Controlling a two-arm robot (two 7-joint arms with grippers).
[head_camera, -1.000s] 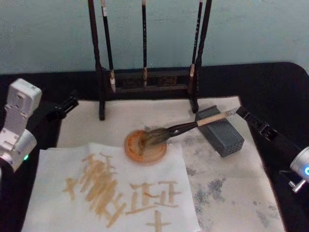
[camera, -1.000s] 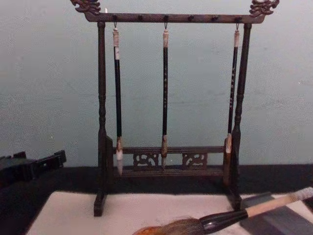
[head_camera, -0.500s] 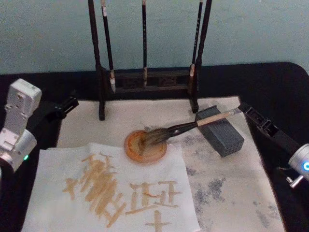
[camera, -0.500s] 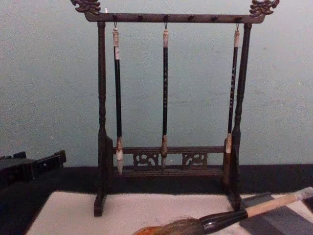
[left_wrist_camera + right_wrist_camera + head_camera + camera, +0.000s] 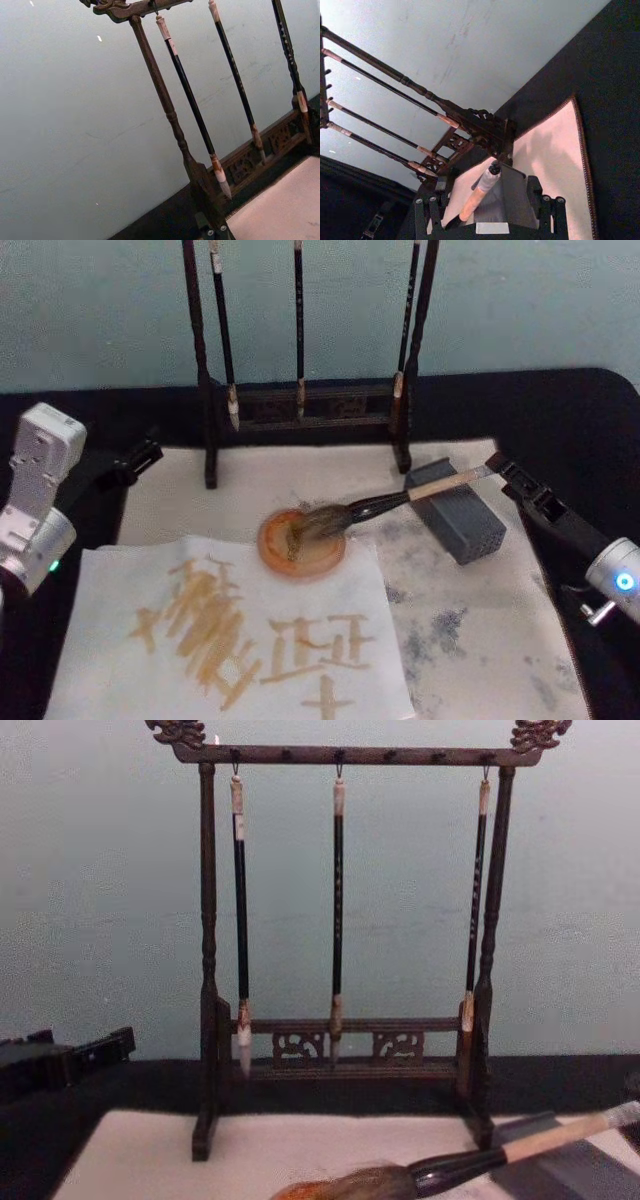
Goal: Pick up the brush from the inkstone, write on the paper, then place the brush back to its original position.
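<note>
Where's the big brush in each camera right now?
Head: brush centre-right, bristles on the inkstone, handle on the grey block.
Chest: brush along the bottom right, slanted.
Right wrist: handle inside the open right gripper.
Left wrist: looks at the brush rack.
Landmark: that rack, in all four.

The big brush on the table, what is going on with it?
The brush lies put down: bristles on the orange inkstone, handle across the grey block. The right tool is open at the handle's end, with the handle between its fingers but not gripped. The paper already carries brownish characters, but the new writing is still to come. The left tool is parked on the left.
</note>
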